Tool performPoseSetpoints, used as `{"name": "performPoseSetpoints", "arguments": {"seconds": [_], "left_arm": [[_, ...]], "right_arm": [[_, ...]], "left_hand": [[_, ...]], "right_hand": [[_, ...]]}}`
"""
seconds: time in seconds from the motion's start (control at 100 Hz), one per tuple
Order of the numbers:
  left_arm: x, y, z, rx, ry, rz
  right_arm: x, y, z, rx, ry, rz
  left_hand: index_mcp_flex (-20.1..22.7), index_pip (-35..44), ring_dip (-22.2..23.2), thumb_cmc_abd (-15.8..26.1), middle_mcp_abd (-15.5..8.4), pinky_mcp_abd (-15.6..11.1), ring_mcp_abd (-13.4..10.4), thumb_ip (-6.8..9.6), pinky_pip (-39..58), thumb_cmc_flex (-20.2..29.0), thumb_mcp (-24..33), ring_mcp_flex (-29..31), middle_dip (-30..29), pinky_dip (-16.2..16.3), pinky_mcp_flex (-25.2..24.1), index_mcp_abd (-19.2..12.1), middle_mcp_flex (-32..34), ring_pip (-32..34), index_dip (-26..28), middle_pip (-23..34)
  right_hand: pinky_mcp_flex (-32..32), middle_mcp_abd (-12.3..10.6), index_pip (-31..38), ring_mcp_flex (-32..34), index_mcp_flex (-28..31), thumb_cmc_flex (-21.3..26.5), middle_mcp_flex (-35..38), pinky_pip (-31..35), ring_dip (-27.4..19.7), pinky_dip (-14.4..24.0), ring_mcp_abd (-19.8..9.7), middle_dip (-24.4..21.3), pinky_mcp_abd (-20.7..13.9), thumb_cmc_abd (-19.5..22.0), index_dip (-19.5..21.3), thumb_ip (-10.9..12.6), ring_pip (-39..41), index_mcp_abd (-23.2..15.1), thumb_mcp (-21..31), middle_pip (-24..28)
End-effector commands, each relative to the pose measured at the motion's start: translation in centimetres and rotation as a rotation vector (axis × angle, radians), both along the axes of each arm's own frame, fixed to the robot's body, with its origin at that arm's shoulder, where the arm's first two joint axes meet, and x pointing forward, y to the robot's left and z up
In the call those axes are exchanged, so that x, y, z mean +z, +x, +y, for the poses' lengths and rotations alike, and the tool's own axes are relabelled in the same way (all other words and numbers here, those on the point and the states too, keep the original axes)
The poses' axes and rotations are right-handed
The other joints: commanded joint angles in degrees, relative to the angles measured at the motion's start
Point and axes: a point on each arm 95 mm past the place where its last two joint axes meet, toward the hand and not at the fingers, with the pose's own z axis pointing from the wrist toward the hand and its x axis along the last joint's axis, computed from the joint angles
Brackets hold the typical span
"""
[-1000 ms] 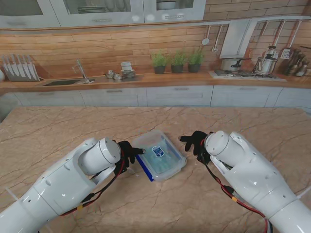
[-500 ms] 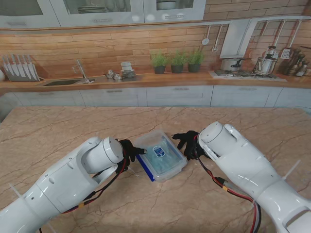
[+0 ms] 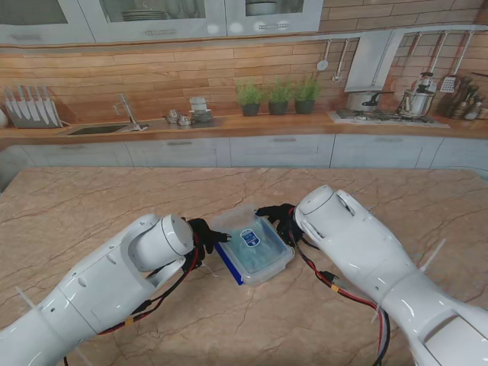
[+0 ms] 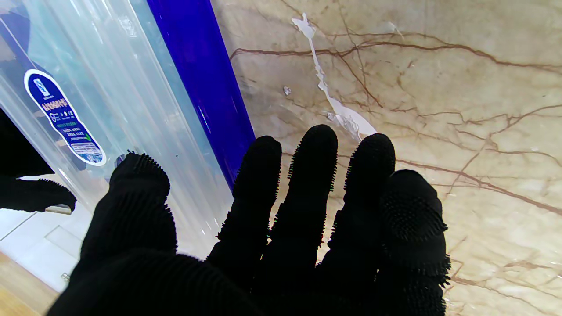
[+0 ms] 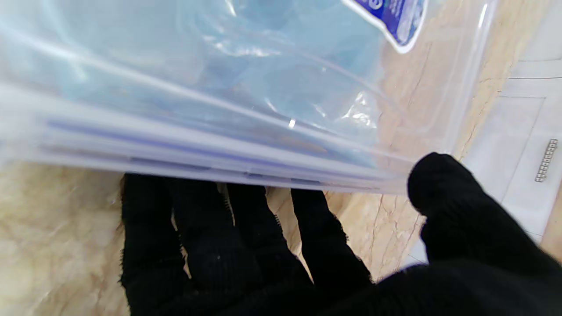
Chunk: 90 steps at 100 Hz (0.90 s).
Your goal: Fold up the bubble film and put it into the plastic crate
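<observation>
The clear plastic crate (image 3: 252,245) sits mid-table with a blue label (image 3: 248,238) on top and a blue strip (image 3: 227,267) along its near left edge. Pale blue bubble film (image 5: 281,87) lies inside it, seen through the clear plastic. My left hand (image 3: 204,236) is open beside the crate's left side, fingers (image 4: 307,184) stretched over the marble next to the blue strip (image 4: 206,87), thumb by the crate wall (image 4: 131,101). My right hand (image 3: 279,221) is open at the crate's far right side; its fingers (image 5: 210,228) reach the rim (image 5: 219,153), with the thumb (image 5: 443,188) at a corner.
The marble table (image 3: 320,320) stretches around the crate. A white scrap or mark (image 4: 333,101) lies on the marble near my left fingers. Behind the table runs a kitchen counter with a sink (image 3: 99,130), potted plants (image 3: 278,95) and a stove with pots (image 3: 381,103).
My right hand has moved left, from a gap beside the crate up to its far right rim. The left hand and the crate have barely moved.
</observation>
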Motion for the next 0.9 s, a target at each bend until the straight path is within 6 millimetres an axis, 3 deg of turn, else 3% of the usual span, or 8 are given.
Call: {"name": "performPoseSetpoints", "arguments": {"seconds": [0.0,0.14,0.54,0.89], "left_arm": [[-1.0,-0.6,-0.3,-0.006,-0.008,0.029],[-1.0,-0.6,-0.2,-0.006,-0.009,0.026],[-1.1,-0.5,-0.2,-0.005,-0.006,0.037],[-1.0,-0.4,-0.3,-0.004,-0.003,0.045]], "right_arm": [[-0.3,-0.5,1.3,0.024,0.009,0.009],[-0.2,-0.5,1.3,0.022,-0.02,-0.004],[-0.5,-0.2,-0.2,-0.002,-0.122,-0.051],[-1.1,-0.1,-0.2,0.016,-0.186,-0.075]], "left_hand": [[0.8,2.6,-0.5,-3.2,-0.1,-1.2,0.8,2.11,2.9,2.2,3.3,1.4,0.4,0.6,0.6,-1.2,1.3,0.6,0.4,2.4],[0.8,2.5,-0.6,-3.1,0.0,-1.1,0.9,2.06,2.9,2.1,3.7,1.3,0.3,0.6,0.5,-1.2,1.3,0.4,0.3,2.3],[0.8,2.4,-0.9,-2.4,0.2,-0.8,1.2,1.92,2.5,1.7,4.1,0.9,0.0,0.6,0.1,-1.1,1.2,0.0,0.2,1.7],[1.3,1.7,-1.2,-1.2,0.4,-0.6,1.4,1.78,2.2,1.6,3.7,0.6,-0.4,0.7,-0.2,-1.1,1.2,-0.4,-0.3,1.2]], "right_hand": [[2.8,0.1,-0.3,2.5,-1.1,1.5,-5.6,5.3,2.3,1.2,0.2,-2.4,-1.1,-4.2,0.6,-0.7,4.0,-0.3,1.4,-5.5],[3.1,1.0,-2.0,4.8,-1.5,2.8,-9.3,9.2,7.1,2.6,-3.6,-2.5,-4.0,-6.2,0.0,-1.1,15.4,0.7,3.2,-4.9],[2.1,2.1,-4.2,5.5,-1.5,2.2,-13.3,15.2,15.2,5.3,-8.3,-2.4,-8.9,-9.2,-1.1,-1.6,38.6,1.3,4.8,-3.2],[3.5,2.7,-4.6,12.6,-2.7,0.7,-14.7,16.7,17.2,5.0,-13.8,-1.0,-10.3,-12.7,-1.3,-2.0,50.5,0.4,6.1,0.8]]}}
